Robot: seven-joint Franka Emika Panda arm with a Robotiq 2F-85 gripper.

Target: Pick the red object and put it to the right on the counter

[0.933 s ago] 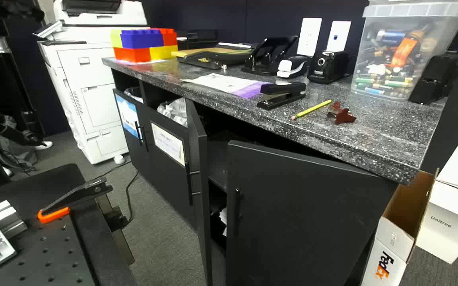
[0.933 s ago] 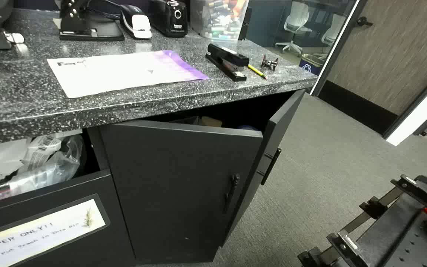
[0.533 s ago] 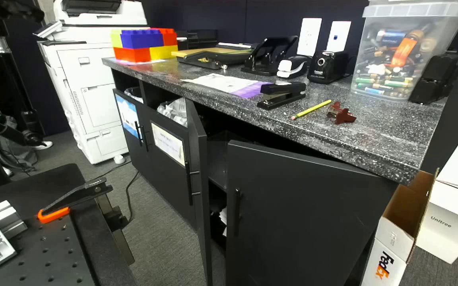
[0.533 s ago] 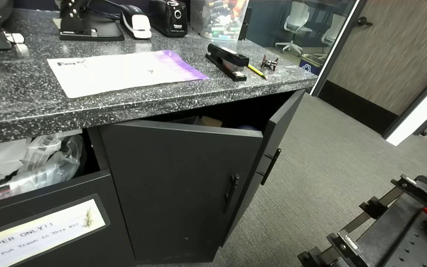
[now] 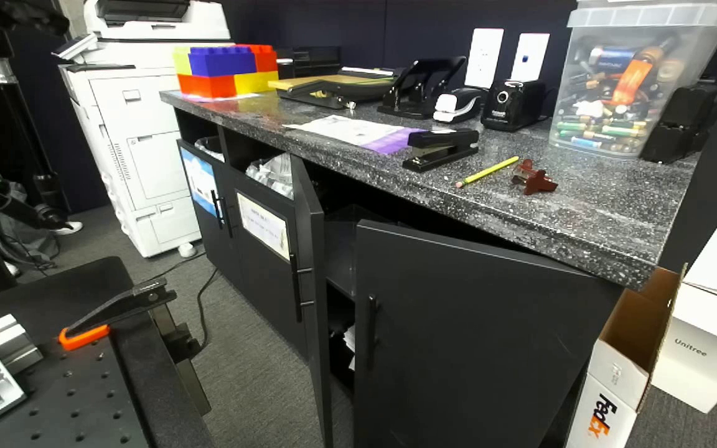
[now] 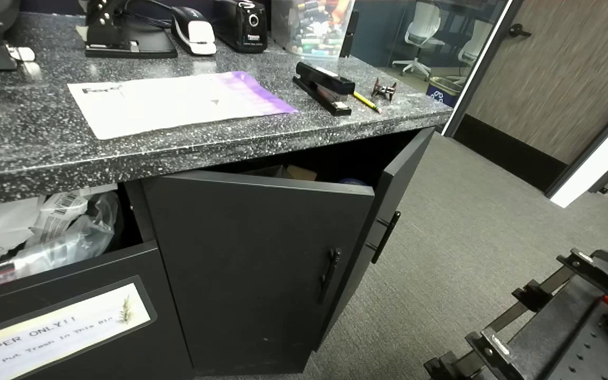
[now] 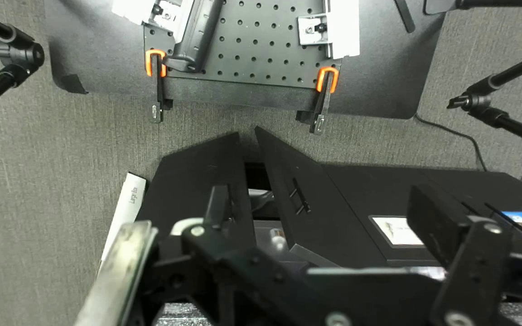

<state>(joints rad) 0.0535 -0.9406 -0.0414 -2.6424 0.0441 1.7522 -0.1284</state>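
Observation:
The red object (image 5: 534, 178), a small dark red lumpy item, lies on the dark speckled counter (image 5: 607, 199) near its right end in an exterior view. It also shows, small, in an exterior view (image 6: 384, 89), beside the pencil. The wrist view does not show it. My gripper (image 7: 322, 201) shows only in the wrist view, with its two fingers wide apart and nothing between them. Behind the gap are the cabinet fronts and the floor. Only a strip of the counter (image 7: 180, 312) shows at the bottom of the wrist view, mostly hidden by the gripper.
A yellow pencil (image 5: 488, 172) and a black stapler (image 5: 440, 149) lie left of the red object. A clear bin of batteries (image 5: 620, 93) stands behind it. Two cabinet doors (image 5: 470, 336) stand ajar below. Cardboard boxes (image 5: 701, 336) stand at the counter's right end.

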